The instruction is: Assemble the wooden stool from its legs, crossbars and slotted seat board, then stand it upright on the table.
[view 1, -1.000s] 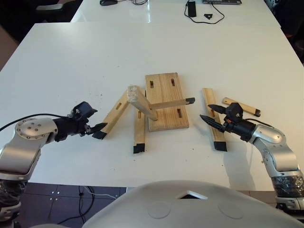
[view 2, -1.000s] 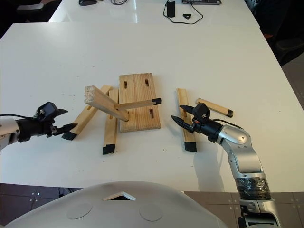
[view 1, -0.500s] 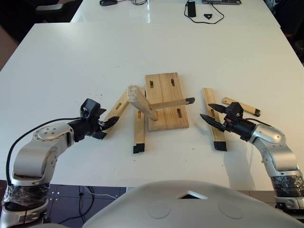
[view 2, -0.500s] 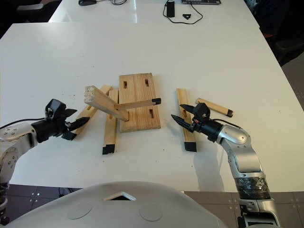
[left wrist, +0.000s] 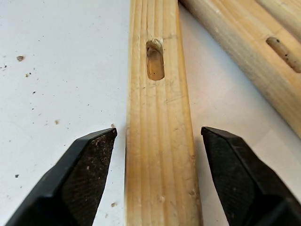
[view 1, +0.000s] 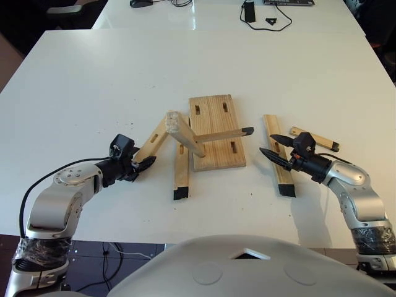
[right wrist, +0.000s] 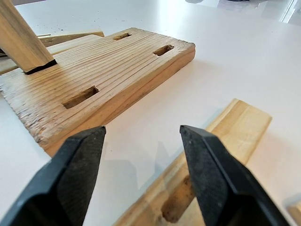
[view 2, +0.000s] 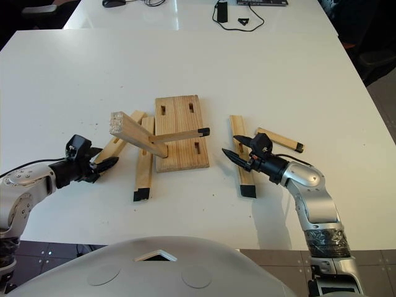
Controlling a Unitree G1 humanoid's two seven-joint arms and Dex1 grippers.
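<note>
The slotted seat board (view 1: 216, 130) lies flat mid-table. A thick leg (view 1: 184, 134) leans up off it, joined to a black-tipped crossbar (view 1: 226, 133). Two more legs lie to its left, the outer leg (view 1: 153, 141) and the inner leg (view 1: 182, 170). My left gripper (view 1: 141, 164) is open, its fingers (left wrist: 89, 165) on either side of the outer leg (left wrist: 160, 94) near its low end. To the right lie another leg (view 1: 277, 154) and a short crossbar (view 1: 314, 139). My right gripper (view 1: 267, 144) hangs open just above that leg (right wrist: 225, 141), pointing toward the seat board (right wrist: 108, 66).
The white table (view 1: 93, 80) has wide free room on the left and far side. Its front edge runs close under both arms. A second table (view 1: 216, 15) behind holds a cable, a mouse and small black items.
My left arm has swung inward and forward. Its gripper went from beside the outer leg's black tip to straddling the leg. The right arm and the wooden parts have stayed put.
</note>
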